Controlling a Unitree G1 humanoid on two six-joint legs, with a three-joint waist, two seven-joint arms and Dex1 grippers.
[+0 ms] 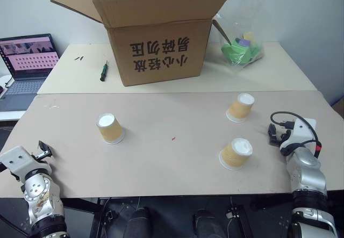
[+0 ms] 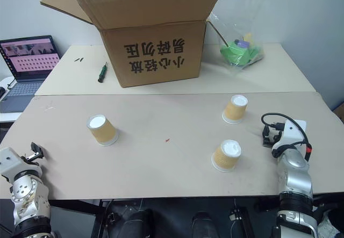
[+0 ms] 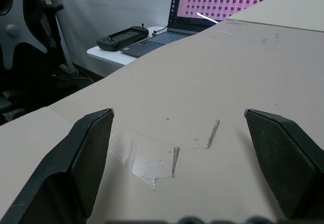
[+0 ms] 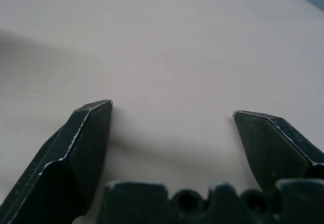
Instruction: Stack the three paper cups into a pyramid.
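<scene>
Both grippers sit at the near edge of the beige table (image 1: pixel 172 157): from the head, the left gripper (image 1: pixel 44 150) at the near left corner, the right gripper (image 1: pixel 275 132) at the near right. Three tan, tapered paper cups stand upside down and apart, white bases up: one on the left (image 1: pixel 109 128), one at the far right (image 1: pixel 241 107), one nearer (image 1: pixel 235 153); no pyramid is built. Behind them stands an open cardboard box (image 1: pixel 158 34) holding something orange, with a screwdriver (image 1: pixel 103 71), a green-filled plastic bag (image 1: pixel 241 50) and a laptop (image 1: pixel 29 60) around it. Left wrist view: black fingers (image 3: pixel 86 153) spread wide over scuffed tabletop, holding nothing. Right wrist view: fingers (image 4: pixel 86 143) likewise parted over bare table.
</scene>
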